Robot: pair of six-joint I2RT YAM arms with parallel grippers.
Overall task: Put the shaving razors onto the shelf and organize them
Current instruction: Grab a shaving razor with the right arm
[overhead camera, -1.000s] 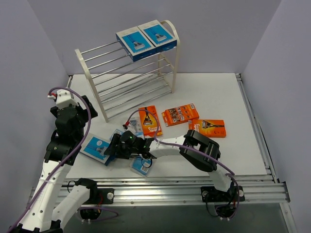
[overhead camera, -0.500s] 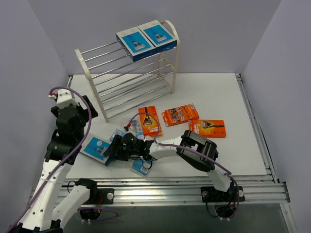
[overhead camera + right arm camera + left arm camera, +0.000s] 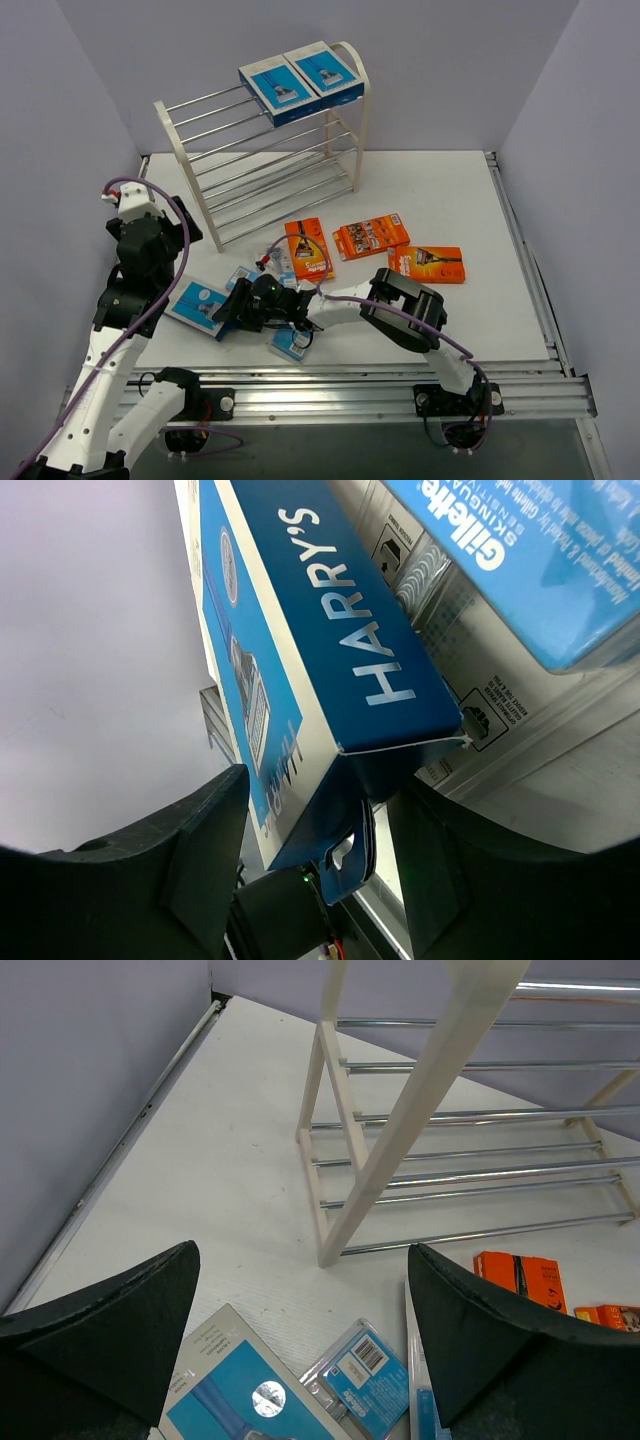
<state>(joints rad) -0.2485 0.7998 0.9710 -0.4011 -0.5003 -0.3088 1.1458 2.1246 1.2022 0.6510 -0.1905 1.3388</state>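
In front of the shelf (image 3: 186, 175), off its left end: one blue box (image 3: 197, 303) on the table (image 3: 450, 200).

- Right claw (image 3: 320, 785) reaches to it, roughly half open, one jaw on each side of the box's end. Jaws look close to the narrow sides. Can't tell if they bite yet.
- Box: printed carton. Judged light, stiff along the edges, hollow in the faces. Glossy print, likely slick. A hard squeeze would dent it.
- Best hold, I judge: across the narrow sides, fingers well in from the end. Not by the hang tab (image 3: 340, 852), which looks flimsy.
- Blisters (image 3: 292, 342) lie just beside the box, on its shelf-right side. One is touching or nearly so, and may drag along on the lift.
- Orange packs (image 3: 371, 235): three, in front of the shelf's right half, well apart from the box.
- Two boxes (image 3: 300, 78) sit side by side on the shelf's top tier, right end. Room beside them to the left.
- Left claw (image 3: 302, 1260) hangs over the table by the shelf's left post, spread wide, nothing in it.
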